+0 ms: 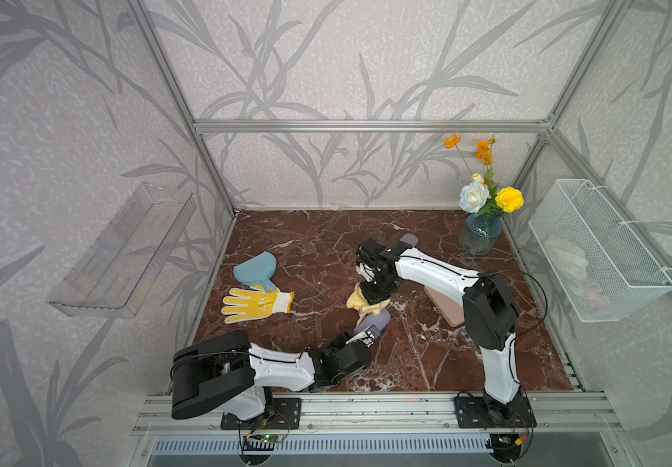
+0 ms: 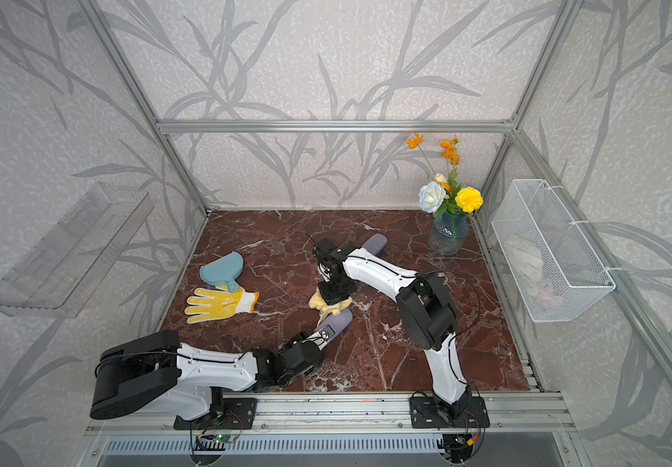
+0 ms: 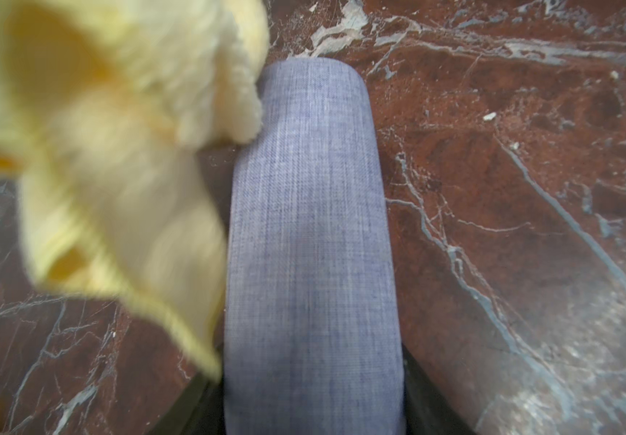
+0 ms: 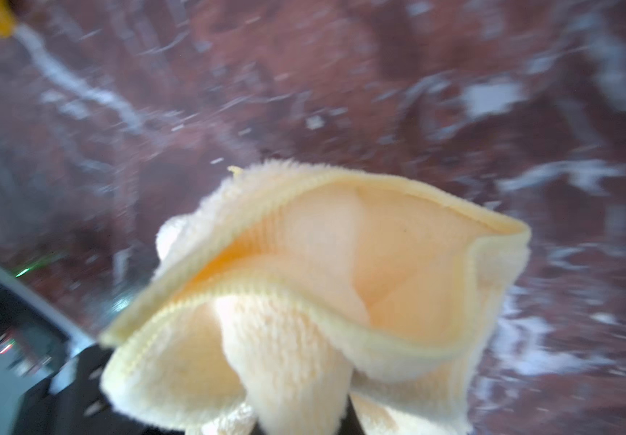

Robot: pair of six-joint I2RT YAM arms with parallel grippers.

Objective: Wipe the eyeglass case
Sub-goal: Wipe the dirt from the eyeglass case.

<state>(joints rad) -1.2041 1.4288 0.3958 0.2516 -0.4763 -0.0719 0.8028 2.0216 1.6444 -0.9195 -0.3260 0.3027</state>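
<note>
Holding eyeglass case [image 1: 377, 319] by its near end in left gripper [image 1: 366, 331], jaws closed tight on both sides of it, dark fingers [image 3: 426, 406] just showing beside it in left wrist view. Sitting front-centre over marble table [image 1: 318, 250], low; cannot tell if resting or lifted a touch. Long axis straight out from left gripper, slanting away toward the right arm's side. Pinching bunched yellow cloth [image 1: 356, 302] in right gripper [image 1: 374, 298], closed on it, fingertips buried in the folds. Cloth at far end of case, touching one long edge, most of the grey-blue top bare. Right arm nearer the free end, so likely stroke: along the axis, far end back toward left gripper, stopping short of its fingers. Risk of cloth sliding off the side instead of across the top. Second greyish case-like thing [image 1: 410, 239] behind right arm, well apart, not the one in hand
</note>
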